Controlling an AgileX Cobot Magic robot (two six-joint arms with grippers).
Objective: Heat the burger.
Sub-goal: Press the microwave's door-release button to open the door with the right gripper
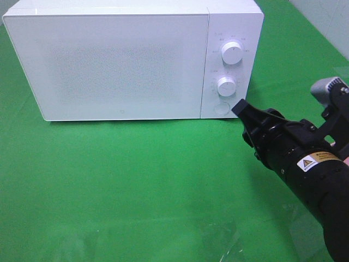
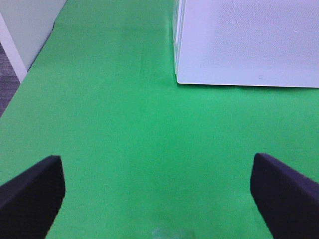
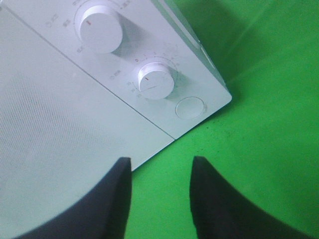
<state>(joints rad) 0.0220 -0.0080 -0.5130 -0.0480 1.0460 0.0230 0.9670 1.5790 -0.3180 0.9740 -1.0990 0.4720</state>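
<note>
Two grippers: left gripper (image 2: 157, 167) spread wide and empty over the green cloth (image 2: 124, 124); right gripper (image 3: 160, 162) set narrow with a small gap, holding nothing
right gripper's place: 4 o'clock of the high view, tip near the round button (image 1: 222, 107), apart from it
panel: round button at 6 o'clock of the lower knob (image 1: 226, 85); upper knob (image 1: 233, 53) at 12 o'clock
microwave (image 1: 240, 22): white, door (image 1: 109, 65) shut, 11 o'clock of the view
step: probably working the controls
next move: how the right gripper goes on from here, and whether button or knob is its target, I cannot tell
burger: unseen in every view, perhaps behind the shut door; its look cannot be told
</note>
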